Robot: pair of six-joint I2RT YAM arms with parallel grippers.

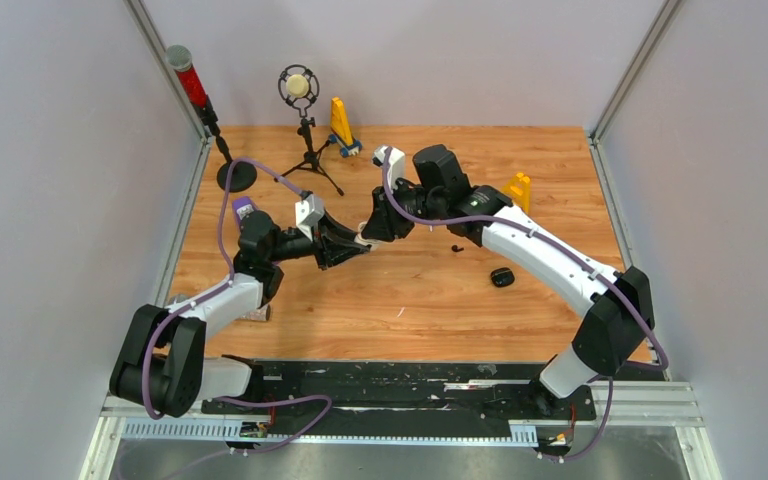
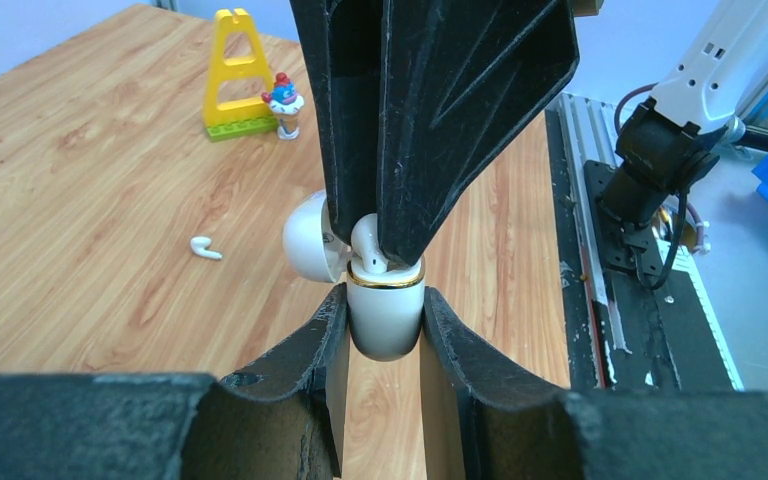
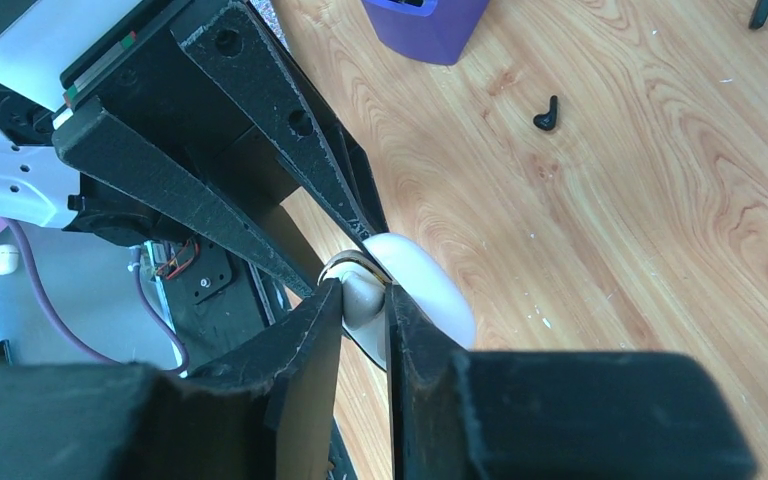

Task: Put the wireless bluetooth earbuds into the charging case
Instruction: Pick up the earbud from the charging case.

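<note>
The white earbud [image 2: 367,243] sits at the mouth of the white charging case [image 2: 385,325]. Its rounded head shows just above the gold rim and its lower end is at or just inside the well, though how deep it sits cannot be told. The lid [image 2: 308,235] stands hinged open to one side. The right tool [image 3: 363,296] reaches in from above, its fingers pressed together on the earbud. The left tool [image 2: 385,300] pinches the case body from both sides and appears to hold it off the worktop [image 1: 440,300], near the middle.

The step in hand looks like seating this white bud. I judge the next move calls for a short, straight push along the well's axis, then a release that does not drag the bud back out. The right tool's broad fingers crowd the rim and lid, so there is little sideways play.

Further out, a second white earbud [image 2: 204,248] lies on the wood well apart from the case. A black earbud [image 3: 547,115] lies loose on the right arm's side, and a black case [image 1: 502,277] rests nearer that arm's base. Open wood surrounds the two tools on all sides — the microphone stand [image 1: 305,140] and yellow toy [image 2: 235,70] stand at the far edge, and the side walls are well away.
</note>
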